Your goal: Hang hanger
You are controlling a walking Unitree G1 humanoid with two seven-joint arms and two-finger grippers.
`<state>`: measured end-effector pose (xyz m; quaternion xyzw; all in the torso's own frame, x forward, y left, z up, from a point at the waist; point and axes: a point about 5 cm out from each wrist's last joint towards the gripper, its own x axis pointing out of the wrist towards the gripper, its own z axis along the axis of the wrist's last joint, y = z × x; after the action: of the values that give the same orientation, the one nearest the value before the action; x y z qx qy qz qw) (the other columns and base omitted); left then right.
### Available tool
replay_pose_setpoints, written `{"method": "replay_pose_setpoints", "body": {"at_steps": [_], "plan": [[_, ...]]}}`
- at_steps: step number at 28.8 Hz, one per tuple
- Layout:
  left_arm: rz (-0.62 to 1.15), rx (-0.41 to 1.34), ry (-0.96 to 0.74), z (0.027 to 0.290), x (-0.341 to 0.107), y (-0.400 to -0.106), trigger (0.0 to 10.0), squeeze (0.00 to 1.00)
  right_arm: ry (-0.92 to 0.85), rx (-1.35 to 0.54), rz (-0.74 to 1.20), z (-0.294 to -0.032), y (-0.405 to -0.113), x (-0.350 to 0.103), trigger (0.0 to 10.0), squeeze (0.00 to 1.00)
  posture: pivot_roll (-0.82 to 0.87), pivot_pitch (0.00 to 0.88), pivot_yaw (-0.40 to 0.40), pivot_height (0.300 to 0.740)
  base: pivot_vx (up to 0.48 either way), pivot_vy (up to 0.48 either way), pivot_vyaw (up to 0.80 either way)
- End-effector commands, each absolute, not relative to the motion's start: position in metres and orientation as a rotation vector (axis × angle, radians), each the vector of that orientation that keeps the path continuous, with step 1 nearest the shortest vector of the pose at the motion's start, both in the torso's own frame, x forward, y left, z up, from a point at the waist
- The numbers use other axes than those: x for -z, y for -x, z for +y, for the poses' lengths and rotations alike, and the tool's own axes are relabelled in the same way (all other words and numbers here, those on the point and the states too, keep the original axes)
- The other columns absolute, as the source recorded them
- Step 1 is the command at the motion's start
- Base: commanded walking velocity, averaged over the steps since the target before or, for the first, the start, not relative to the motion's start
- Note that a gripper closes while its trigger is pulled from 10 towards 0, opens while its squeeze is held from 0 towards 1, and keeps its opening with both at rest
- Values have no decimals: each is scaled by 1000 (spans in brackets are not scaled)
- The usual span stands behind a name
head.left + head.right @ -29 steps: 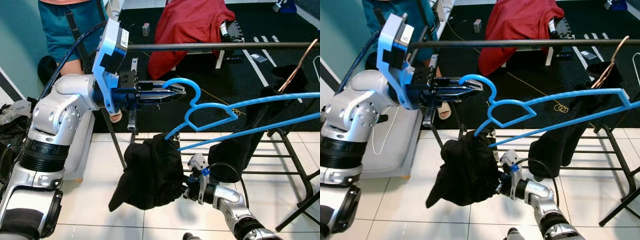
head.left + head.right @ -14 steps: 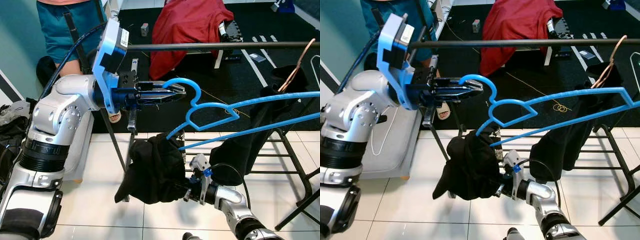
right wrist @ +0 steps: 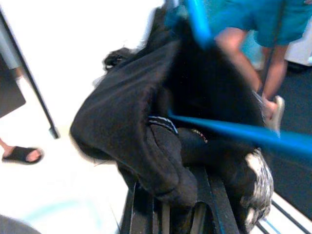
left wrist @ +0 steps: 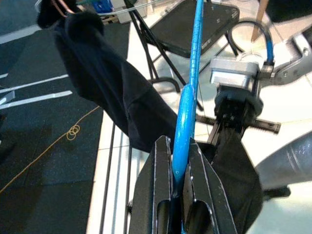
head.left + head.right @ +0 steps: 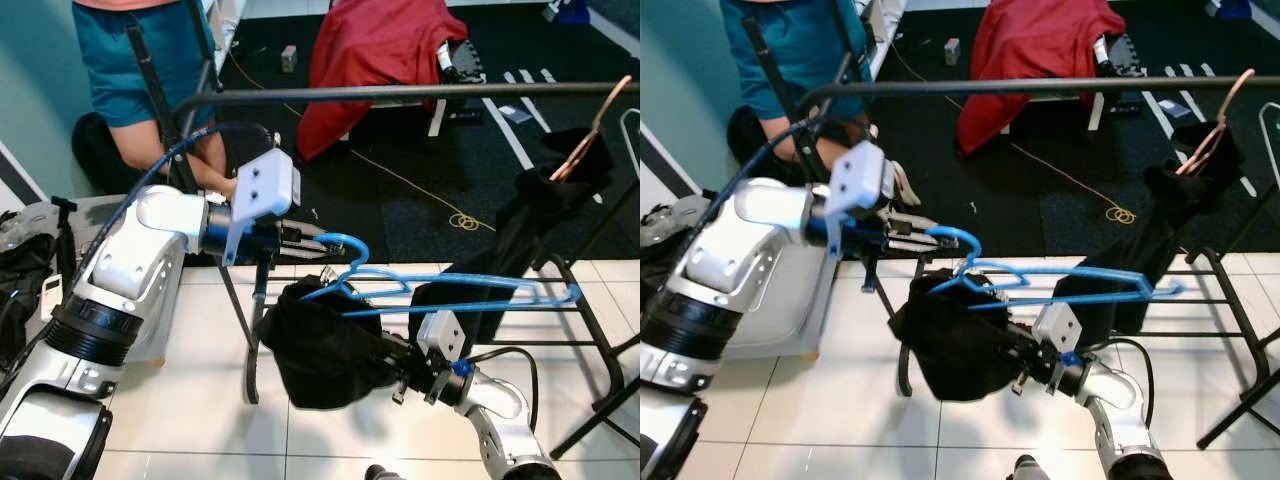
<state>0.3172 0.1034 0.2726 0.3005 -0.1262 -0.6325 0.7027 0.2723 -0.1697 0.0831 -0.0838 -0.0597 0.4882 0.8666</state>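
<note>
Blue hanger [image 5: 440,292] is clamped at its hook by the left gripper [image 5: 318,243]; below it, black garment [image 5: 325,350] is pinched by the right gripper [image 5: 392,365].

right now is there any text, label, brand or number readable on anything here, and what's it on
None can be read.
Blue plastic hanger: no lettering visible.
Crumpled black garment: a small striped tag shows in the right wrist view, too blurred to read.
Red cloth on the dark floor: no print visible.

Right gripper [image 5: 400,368] buried in black garment [image 5: 320,350]; person [image 5: 140,60] cropped at top edge.
</note>
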Motion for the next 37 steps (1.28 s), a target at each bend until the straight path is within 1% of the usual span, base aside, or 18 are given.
{"method": "replay_pose_setpoints", "body": {"at_steps": [1,2,7,9,11,16,20,21,22,24,26,27,28,29,30,32,36,37], "plan": [[-247,1381,-718,110,-268,-319,0,0,182,-1067,-128,-164,-269,-83,0,0,-52,161,76,740,0,0,0],[-204,1331,-796,113,-259,-325,0,0,221,-1178,-106,-156,-258,-87,0,0,-56,154,74,740,0,0,0],[-180,1309,-836,116,-255,-328,0,0,240,-1240,-82,-152,-249,-89,0,0,-61,162,77,740,0,0,0],[-178,1311,-847,117,-252,-328,0,0,230,-1235,-67,-154,-245,-88,0,0,-65,167,83,740,0,0,0],[-200,1321,-814,116,-249,-326,0,0,202,-1183,-21,-157,-243,-77,0,0,-64,168,86,740,0,0,0],[-200,1316,-828,118,-243,-327,0,0,215,-1156,26,-159,-243,-69,0,0,-63,157,79,740,0,0,0],[-194,1312,-835,122,-240,-327,0,0,216,-1140,28,-160,-244,-69,0,0,-66,152,72,740,0,0,0],[-198,1310,-810,126,-236,-326,0,0,208,-1085,14,-166,-248,-72,0,0,-69,157,67,740,0,0,0],[-198,1310,-810,126,-236,-326,0,0,208,-1085,14,-166,-248,-72,0,0,-69,157,67,740,0,0,0],[-160,1312,-791,138,-220,-322,0,0,205,-969,-6,-182,-250,-76,0,0,-68,156,61,740,0,0,0],[-160,1312,-791,138,-220,-322,0,0,205,-969,-6,-182,-250,-76,0,0,-68,156,61,740,0,0,0],[-142,1311,-794,142,-214,-321,0,0,208,-943,-2,-187,-248,-76,0,0,-66,154,55,740,0,0,0],[-142,1311,-794,142,-214,-321,0,0,208,-943,-2,-187,-248,-76,0,0,-66,154,55,740,0,0,0],[-115,1299,-803,148,-208,-321,0,0,223,-947,9,-192,-238,-75,0,0,-68,153,52,740,0,0,0],[-115,1299,-803,148,-208,-321,0,0,223,-947,9,-192,-238,-75,0,0,-68,153,52,740,0,0,0],[-51,1262,-847,164,-200,-323,0,0,262,-988,1,-203,-224,-83,0,0,-76,155,53,740,0,0,0],[-31,1249,-862,169,-198,-324,0,0,281,-1011,-2,-205,-221,-86,0,0,-76,155,53,740,0,0,0],[-17,1237,-874,173,-198,-326,0,0,297,-1045,-2,-204,-220,-89,0,0,-76,155,53,740,0,0,0]]}}
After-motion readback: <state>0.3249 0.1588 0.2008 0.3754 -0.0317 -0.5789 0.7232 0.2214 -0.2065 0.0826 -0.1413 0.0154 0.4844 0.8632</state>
